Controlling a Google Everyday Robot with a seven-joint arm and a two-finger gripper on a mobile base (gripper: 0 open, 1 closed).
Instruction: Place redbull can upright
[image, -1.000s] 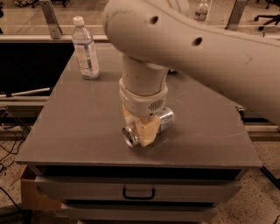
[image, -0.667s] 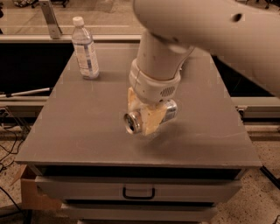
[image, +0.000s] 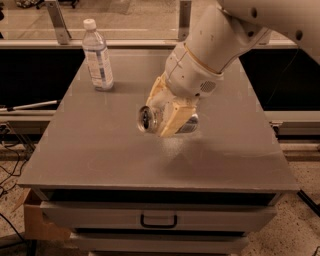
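Above grey table (image: 95, 160), hand (image: 169, 119) now holds sideways redbull can (image: 147, 120) higher.

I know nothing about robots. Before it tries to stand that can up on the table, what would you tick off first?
1. Grip: the gripper is shut on the redbull can, above the middle of the table. Ok.
2. Can upright: it lies sideways, one round end facing left. Not ok.
3. Room to turn: the can looks raised off the table, with a shadow beneath it. Ok, probably.
4. Landing spot: bare grey tabletop under the can. Ok.
5. Water bottle: it stands at the far left corner, well apart from the gripper. Ok.
6. Which end is the top: cannot tell.
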